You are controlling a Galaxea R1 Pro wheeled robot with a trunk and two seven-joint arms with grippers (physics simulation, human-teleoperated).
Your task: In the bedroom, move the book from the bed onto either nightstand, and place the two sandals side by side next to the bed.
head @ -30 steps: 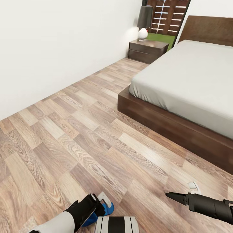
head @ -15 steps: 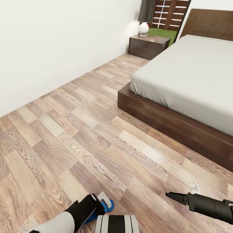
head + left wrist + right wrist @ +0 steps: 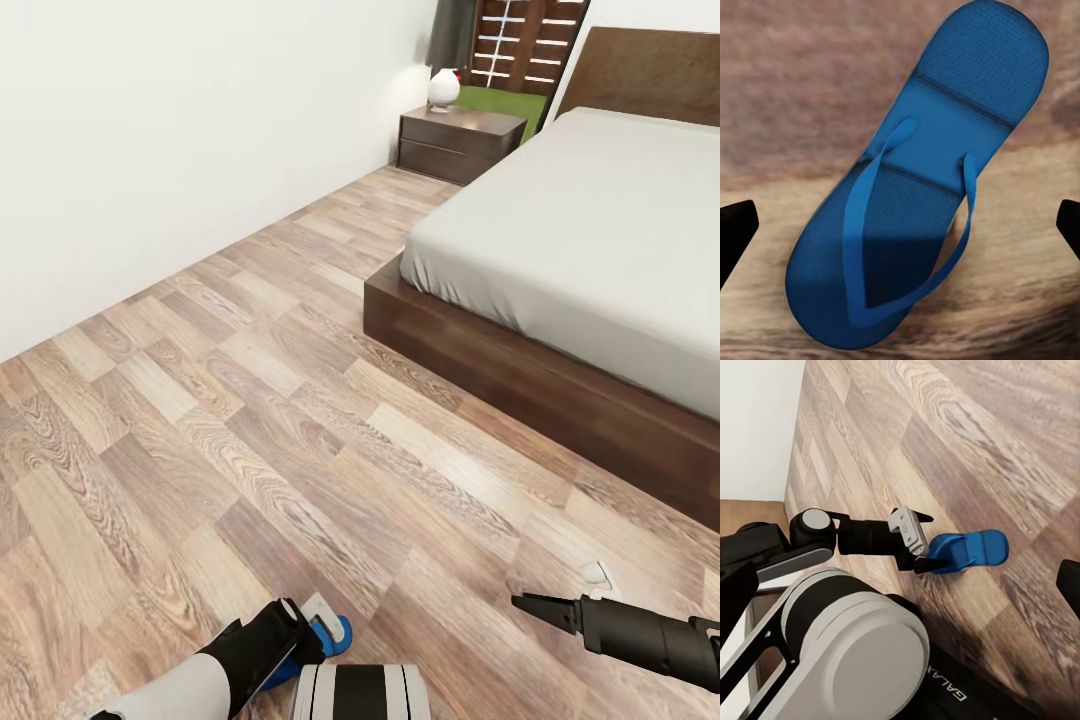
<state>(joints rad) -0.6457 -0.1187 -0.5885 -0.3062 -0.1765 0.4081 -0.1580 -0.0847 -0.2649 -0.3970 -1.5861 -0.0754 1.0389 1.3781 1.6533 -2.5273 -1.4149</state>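
Blue sandal (image 3: 916, 180) on floor, between open left claw (image 3: 900, 225) fingers

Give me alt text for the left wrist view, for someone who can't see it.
A blue sandal lies strap-side up on the wood floor, seen from above. The left gripper's two dark fingertips show at opposite edges, wide apart, either side of the sandal.

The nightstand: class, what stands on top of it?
On the nightstand stands a lamp with a white round base; its dark shade is cut off by the picture's edge. Nothing else shows on it.
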